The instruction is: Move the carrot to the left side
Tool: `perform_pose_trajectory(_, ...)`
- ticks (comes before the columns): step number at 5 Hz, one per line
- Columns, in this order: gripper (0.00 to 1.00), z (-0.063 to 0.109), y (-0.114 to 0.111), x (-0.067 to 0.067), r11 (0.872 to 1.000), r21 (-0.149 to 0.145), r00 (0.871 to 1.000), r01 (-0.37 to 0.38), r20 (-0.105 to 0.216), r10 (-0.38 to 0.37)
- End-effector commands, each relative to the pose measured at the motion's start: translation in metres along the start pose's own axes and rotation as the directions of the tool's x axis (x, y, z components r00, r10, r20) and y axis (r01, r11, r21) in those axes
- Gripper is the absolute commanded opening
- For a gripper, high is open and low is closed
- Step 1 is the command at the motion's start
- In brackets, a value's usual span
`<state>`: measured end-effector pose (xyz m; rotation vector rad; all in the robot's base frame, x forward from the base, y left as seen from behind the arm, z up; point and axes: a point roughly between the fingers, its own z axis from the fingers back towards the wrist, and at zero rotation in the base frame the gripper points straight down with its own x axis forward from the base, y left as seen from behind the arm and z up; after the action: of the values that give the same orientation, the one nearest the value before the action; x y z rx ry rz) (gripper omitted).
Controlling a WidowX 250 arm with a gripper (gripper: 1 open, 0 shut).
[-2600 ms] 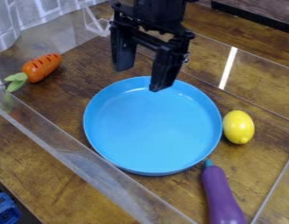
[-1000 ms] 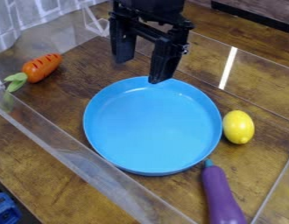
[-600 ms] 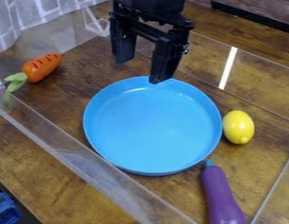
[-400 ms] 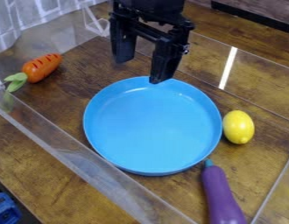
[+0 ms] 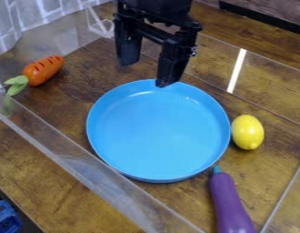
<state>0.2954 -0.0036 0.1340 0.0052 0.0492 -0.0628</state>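
The small orange carrot [image 5: 41,70] with its green top lies on the wooden table at the far left, well apart from the blue plate [image 5: 131,150]. My black gripper [image 5: 147,66] hangs above the plate's far rim, pointing down, fingers spread open with nothing between them. The carrot lies well to the left of the gripper.
A yellow lemon [image 5: 247,132] sits right of the plate. A purple eggplant [image 5: 230,204] lies at the plate's front right. A clear plastic wall [image 5: 67,159] runs along the front left and another rises at the right.
The gripper rose slightly above the plate's far rim early on and has stayed still since. The carrot, lemon and eggplant have not moved.
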Motion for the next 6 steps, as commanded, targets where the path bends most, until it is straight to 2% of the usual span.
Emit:
perform_pose_trajectory(1, 1.00, 0.0144, -0.0023, 0.0001, 1.000, 0.000, 0.999, 0.004, 0.054, -0.004)
perform_pose_trajectory(6, 1.00, 0.0050, 0.0030, 0.0031, 1.000, -0.009, 0.999, 0.015, 0.042, -0.015)
